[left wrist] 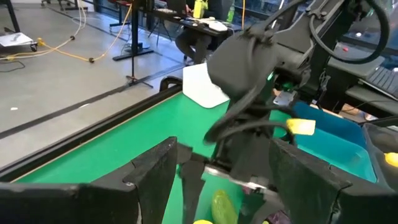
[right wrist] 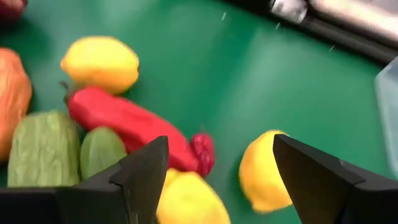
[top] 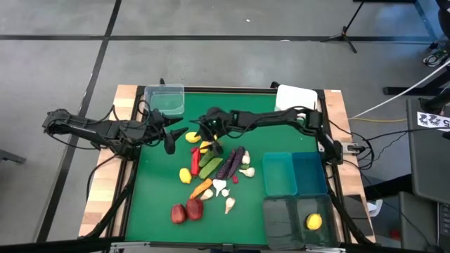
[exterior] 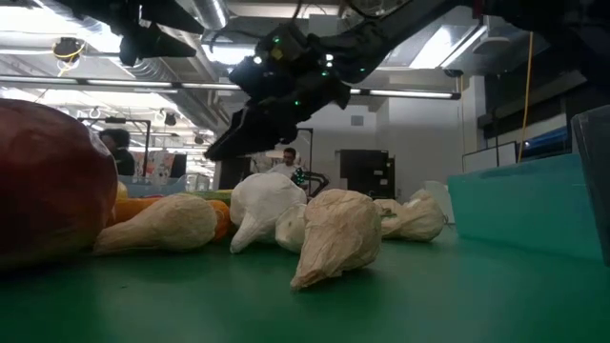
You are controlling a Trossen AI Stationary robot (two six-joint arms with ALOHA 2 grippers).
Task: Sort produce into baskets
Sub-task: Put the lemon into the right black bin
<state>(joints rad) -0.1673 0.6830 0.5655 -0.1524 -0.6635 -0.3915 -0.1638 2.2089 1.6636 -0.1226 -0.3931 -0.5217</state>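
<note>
The produce lies in a pile mid-table: lemons (top: 191, 135) (top: 204, 146) (top: 185, 174), a red pepper (top: 196, 158), cucumbers (top: 208, 166), eggplants (top: 229, 163), garlic (top: 246, 166), a carrot (top: 202, 188) and dark red round ones (top: 185, 211). My right gripper (top: 213, 139) hovers open above the pile's far end. In its wrist view (right wrist: 217, 186) the fingers stand over two lemons (right wrist: 261, 171) (right wrist: 189, 200), next to the pepper (right wrist: 130, 121). My left gripper (top: 172, 140) is open and empty just left of the pile. Its wrist view (left wrist: 227, 186) faces my right gripper.
A clear basket (top: 165, 99) stands at the far left and a white one (top: 295, 96) at the far right. Two teal baskets (top: 280, 173) (top: 309, 172) stand at the right. Two dark ones (top: 285, 221) (top: 320, 211) stand near right, one holding a lemon (top: 313, 222).
</note>
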